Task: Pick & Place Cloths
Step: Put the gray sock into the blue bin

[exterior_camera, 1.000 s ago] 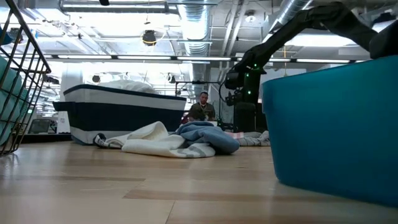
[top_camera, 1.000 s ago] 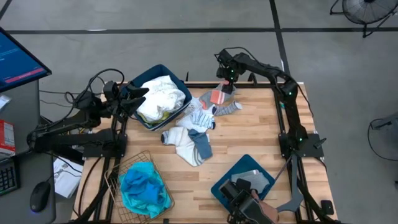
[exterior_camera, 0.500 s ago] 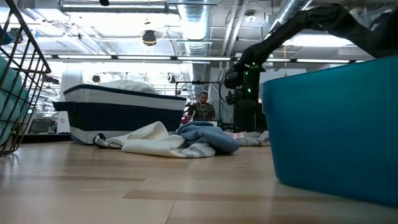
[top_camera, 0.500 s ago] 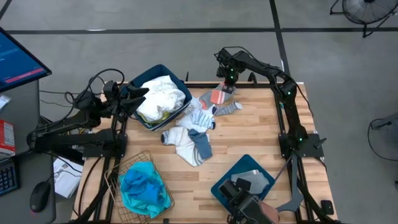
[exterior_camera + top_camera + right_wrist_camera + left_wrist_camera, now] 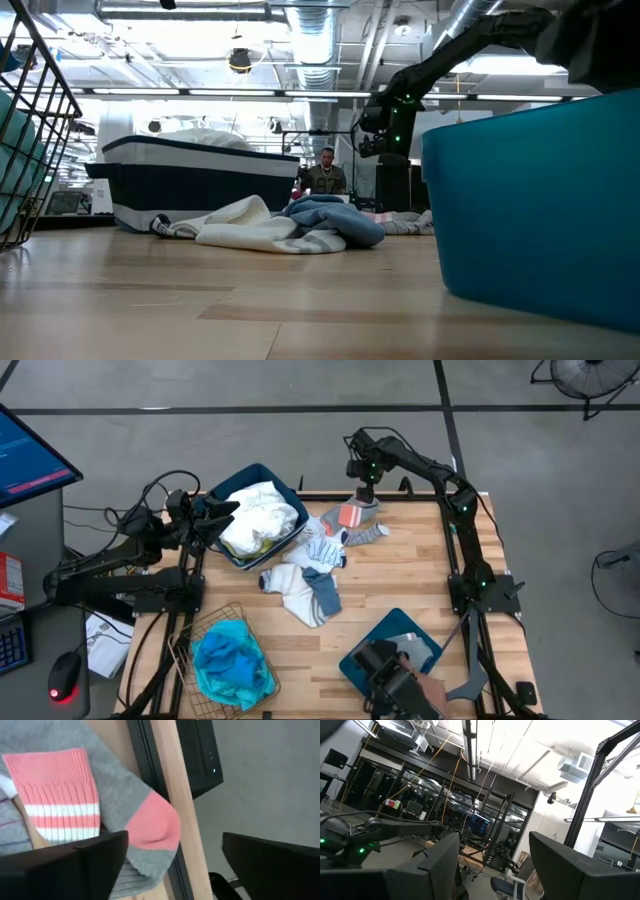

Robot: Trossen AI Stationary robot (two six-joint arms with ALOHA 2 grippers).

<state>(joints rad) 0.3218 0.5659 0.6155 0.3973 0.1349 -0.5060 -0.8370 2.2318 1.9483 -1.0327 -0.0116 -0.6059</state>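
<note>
An orange-banded grey sock (image 5: pixel 350 515) lies flat at the table's far edge, its band and orange heel (image 5: pixel 152 822) filling the right wrist view. My right gripper (image 5: pixel 362 485) hovers open just above it, touching nothing. Striped socks and white and blue pieces form a pile (image 5: pixel 310 575) mid-table, seen low as a heap (image 5: pixel 300 222). White and yellow cloths (image 5: pixel 260 515) fill a dark blue bin. A turquoise garment (image 5: pixel 232 660) sits in the wire basket. My left gripper (image 5: pixel 222 517) waits open high above that bin's left rim.
A second blue bin (image 5: pixel 400 645) stands at the near right with a grey piece in it; it blocks the right of the low view (image 5: pixel 530 200). A person's hand (image 5: pixel 425 688) and a dark device are at the near edge. The table's far edge (image 5: pixel 180 795) runs right beside the sock.
My right gripper has drawn up and slightly toward the far edge, away from the orange-banded sock, which lies as before. The hand at the near edge has shifted a little.
</note>
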